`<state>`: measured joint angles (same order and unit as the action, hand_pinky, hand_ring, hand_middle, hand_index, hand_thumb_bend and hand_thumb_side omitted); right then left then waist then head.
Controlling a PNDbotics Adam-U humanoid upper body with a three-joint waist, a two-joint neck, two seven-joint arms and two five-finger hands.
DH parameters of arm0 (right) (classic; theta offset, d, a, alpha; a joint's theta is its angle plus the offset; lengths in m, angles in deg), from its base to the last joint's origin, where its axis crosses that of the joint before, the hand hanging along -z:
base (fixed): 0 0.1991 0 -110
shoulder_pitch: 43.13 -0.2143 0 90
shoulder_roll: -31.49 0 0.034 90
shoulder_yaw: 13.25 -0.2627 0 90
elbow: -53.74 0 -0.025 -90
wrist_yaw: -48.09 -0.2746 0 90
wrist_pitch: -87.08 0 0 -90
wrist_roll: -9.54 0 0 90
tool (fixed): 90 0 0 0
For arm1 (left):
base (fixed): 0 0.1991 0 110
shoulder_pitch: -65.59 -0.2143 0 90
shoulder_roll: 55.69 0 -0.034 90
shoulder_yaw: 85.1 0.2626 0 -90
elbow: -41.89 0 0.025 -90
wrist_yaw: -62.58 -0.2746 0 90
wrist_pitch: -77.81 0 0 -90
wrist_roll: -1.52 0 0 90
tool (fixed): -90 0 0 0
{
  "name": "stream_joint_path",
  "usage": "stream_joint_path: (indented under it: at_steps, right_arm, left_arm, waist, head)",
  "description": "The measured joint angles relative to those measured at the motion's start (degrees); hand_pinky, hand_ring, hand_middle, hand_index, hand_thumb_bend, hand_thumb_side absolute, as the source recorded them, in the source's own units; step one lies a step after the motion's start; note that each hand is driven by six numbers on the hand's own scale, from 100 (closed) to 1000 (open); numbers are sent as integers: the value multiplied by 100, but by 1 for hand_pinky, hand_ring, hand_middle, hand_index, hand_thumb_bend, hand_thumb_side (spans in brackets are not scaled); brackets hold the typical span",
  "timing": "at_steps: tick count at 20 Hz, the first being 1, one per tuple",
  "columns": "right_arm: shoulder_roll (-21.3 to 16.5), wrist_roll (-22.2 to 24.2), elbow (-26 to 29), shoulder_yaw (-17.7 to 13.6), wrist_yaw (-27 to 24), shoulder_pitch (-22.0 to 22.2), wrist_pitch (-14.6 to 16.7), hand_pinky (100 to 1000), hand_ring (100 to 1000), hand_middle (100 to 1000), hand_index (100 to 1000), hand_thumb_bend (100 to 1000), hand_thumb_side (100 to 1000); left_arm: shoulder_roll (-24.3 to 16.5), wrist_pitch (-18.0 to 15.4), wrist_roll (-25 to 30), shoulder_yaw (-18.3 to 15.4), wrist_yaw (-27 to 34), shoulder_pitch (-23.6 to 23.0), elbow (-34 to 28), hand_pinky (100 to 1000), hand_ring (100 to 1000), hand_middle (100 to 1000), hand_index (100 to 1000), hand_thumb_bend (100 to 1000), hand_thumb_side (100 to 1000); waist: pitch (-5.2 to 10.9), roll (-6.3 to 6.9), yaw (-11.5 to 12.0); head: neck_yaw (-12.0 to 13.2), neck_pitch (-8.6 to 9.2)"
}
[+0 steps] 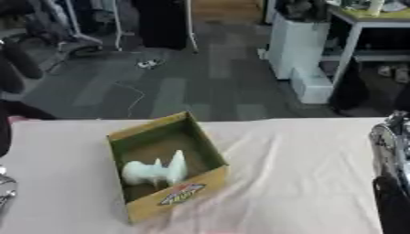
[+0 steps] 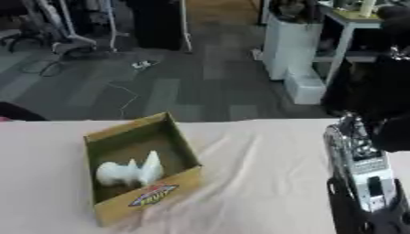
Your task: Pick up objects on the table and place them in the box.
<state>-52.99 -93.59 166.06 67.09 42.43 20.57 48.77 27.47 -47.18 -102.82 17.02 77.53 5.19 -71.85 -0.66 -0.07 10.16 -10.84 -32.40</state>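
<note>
Right hand (image 2: 364, 183), a silver and black mechanism, shows at the four o'clock edge of the right eye view, raised above the table with its length running up toward the two o'clock side; whether its fingers are straight or curled cannot be told from here, and nothing shows in its hold. At the eight o'clock edge of the left eye view a small silver part of the left hand (image 1: 5, 189) pokes in; its fingers cannot be made out either.

Between the two, the table with its pale pinkish cloth (image 1: 304, 183) fills the near half of the scene, the cloth lying in soft folds toward the five o'clock corner. On it, at about seven o'clock from the centre, sits the open cardboard box with mustard-yellow outer walls and a dull green inside (image 1: 128, 135), turned slightly askew with one wall facing the robot. Its near wall carries a colourful printed label (image 1: 181, 194). Inside the box, against the near wall, lies a pale mint-white object of lumpy shape with an upright pointed part (image 1: 156, 171); what it is cannot be told.

Beyond the table's far edge, toward twelve o'clock, lies grey tiled floor (image 1: 192, 77), and at one o'clock stands a white cabinet (image 1: 300, 45).
</note>
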Motion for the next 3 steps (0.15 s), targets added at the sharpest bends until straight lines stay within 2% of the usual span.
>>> stream_joint_path:
  at_steps: [3]
  right_arm:
    - [0, 28, -12, 0, -22, -15, 1, 604, 512, 530, 680, 100, 895]
  left_arm:
    - [0, 16, -16, 22, -79, -17, 0, 368, 334, 425, 504, 100, 638]
  waist:
    - [-19, 0, -6]
  head:
    - [31, -120]
